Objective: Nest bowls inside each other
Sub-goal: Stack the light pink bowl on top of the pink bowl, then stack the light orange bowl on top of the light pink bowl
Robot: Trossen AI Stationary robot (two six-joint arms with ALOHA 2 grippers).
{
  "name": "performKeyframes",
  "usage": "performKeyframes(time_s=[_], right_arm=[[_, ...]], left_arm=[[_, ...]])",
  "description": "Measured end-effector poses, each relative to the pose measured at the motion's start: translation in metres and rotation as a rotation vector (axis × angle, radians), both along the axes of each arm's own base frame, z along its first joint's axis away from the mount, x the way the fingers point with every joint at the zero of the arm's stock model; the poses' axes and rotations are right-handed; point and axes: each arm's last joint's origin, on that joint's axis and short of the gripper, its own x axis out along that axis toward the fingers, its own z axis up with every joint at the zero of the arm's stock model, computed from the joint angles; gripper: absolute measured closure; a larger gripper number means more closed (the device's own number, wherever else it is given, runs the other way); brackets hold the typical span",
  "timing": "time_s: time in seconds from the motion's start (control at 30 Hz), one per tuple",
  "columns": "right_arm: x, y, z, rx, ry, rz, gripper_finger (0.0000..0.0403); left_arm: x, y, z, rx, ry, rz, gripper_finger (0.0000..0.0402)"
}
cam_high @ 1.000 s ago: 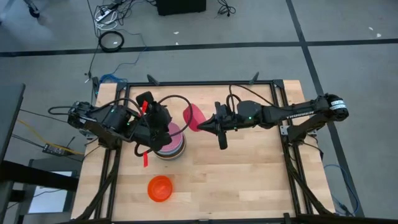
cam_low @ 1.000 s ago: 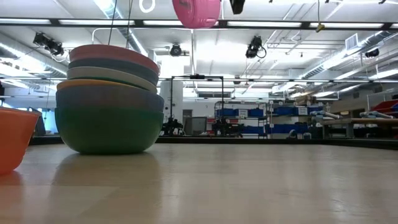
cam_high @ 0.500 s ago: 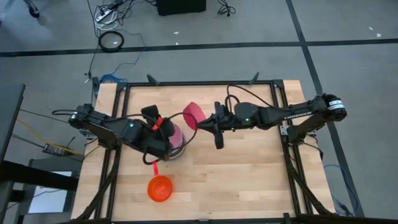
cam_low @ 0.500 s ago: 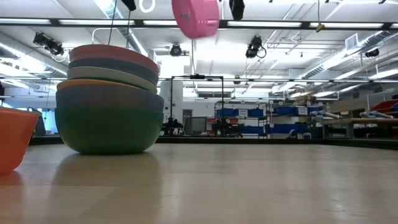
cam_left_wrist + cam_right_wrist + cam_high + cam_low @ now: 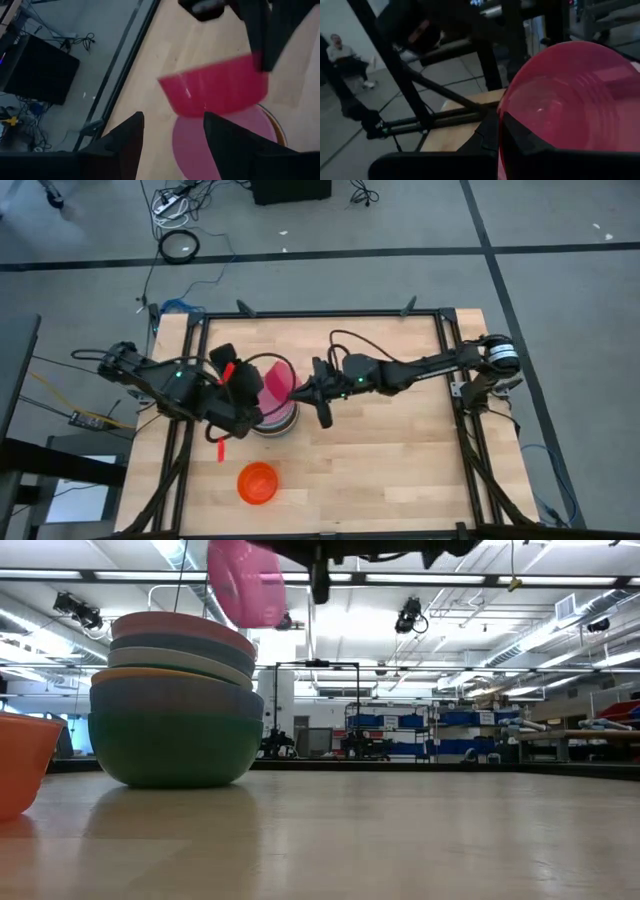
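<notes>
A: Right gripper (image 5: 297, 392), high view: fingers closed on the rim of the magenta bowl (image 5: 277, 384), held tilted in the air just over the stack of bowls (image 5: 272, 420). Left gripper (image 5: 236, 401)?

B: Left gripper, same view: beside the stack on its left side, fingers parted, holding nothing. One orange bowl (image 5: 257, 482) stands alone near the table's (image 5: 400, 460) front edge, well apart from the stack.

A: Low view?

B: Stack of bowls (image 5: 175, 705) upright on the table (image 5: 380, 840), teal at the bottom, pink on top. Magenta bowl (image 5: 245, 582) hangs tilted above and just to the side of the stack's top, not touching it. Orange bowl (image 5: 25, 762) at the picture's edge, partly cut off.

A: Left wrist view?

B: Own fingers (image 5: 122, 145) spread apart, empty. Beyond them the magenta bowl (image 5: 215, 86) hangs over the pink top bowl (image 5: 210, 145) of the stack.

A: Right wrist view?

B: Magenta bowl (image 5: 570, 105) fills the near field, rim pinched in the closed fingers. A seated person (image 5: 345, 55) shows in the room behind.
</notes>
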Motion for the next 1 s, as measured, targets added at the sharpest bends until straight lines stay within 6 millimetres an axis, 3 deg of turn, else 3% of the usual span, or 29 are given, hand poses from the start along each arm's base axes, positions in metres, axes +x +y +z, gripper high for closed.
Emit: performKeyframes(time_s=[0.37, 0.77, 1.0], right_arm=[[0.057, 0.005, -0.007, -0.069, 0.153, 0.061, 0.0403], [0.064, 0.000, -0.017, -0.102, 0.284, 0.018, 0.0398], [0.064, 0.001, -0.018, -0.092, 0.289, 0.013, 0.0345]], left_arm=[[-0.011, 0.003, 0.008, -0.009, -0.046, -0.001, 0.0188], [-0.011, 0.002, 0.008, 0.002, -0.044, -0.007, 0.0188], [-0.011, 0.002, 0.008, 0.003, -0.045, -0.007, 0.0188]])
